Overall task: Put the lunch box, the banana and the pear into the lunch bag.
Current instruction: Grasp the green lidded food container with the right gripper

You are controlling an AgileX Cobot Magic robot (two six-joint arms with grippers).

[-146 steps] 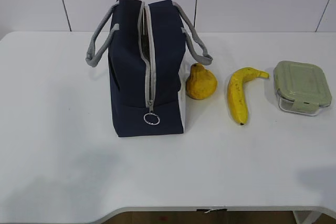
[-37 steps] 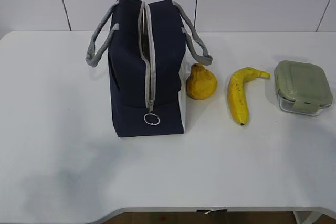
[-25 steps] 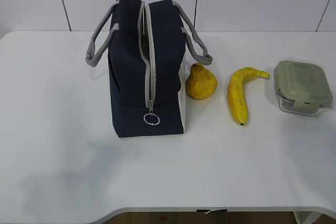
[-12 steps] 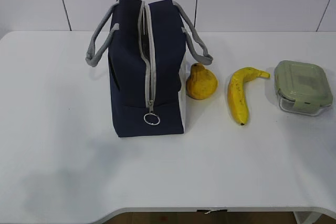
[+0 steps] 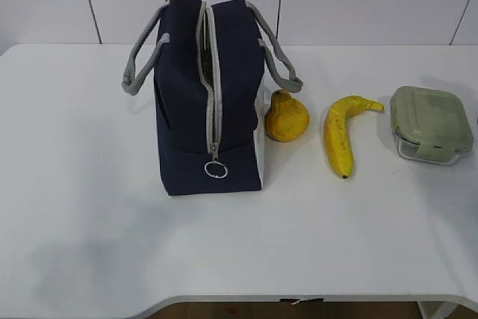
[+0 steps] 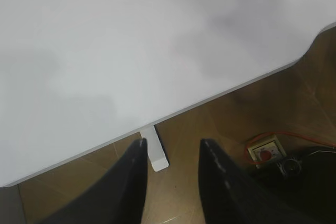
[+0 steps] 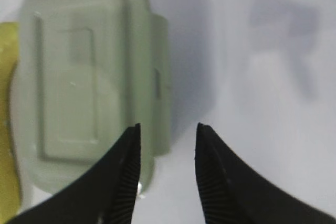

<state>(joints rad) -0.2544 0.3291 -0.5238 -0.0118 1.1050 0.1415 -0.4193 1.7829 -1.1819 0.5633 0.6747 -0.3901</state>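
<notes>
The navy lunch bag (image 5: 211,102) stands upright left of centre, zipper open down its near side with the ring pull low. The pear (image 5: 286,116) sits against its right side. The banana (image 5: 340,134) lies right of the pear. The lunch box (image 5: 430,123) with its sage-green lid sits at the far right; it also shows in the right wrist view (image 7: 89,77). My right gripper (image 7: 167,129) is open and empty, hovering above the lunch box's clip-tab edge. My left gripper (image 6: 172,146) is open and empty, over the table's front edge. Neither gripper shows in the exterior view.
The white table (image 5: 89,207) has its front edge (image 6: 173,113) under the left gripper, with brown floor and a table leg (image 6: 157,153) below. A strip of the banana (image 7: 6,103) shows at the left of the right wrist view. A white wall stands behind.
Nothing on the table has moved. Soft shadows shift on the table near the lunch box at the right and at the front left.
</notes>
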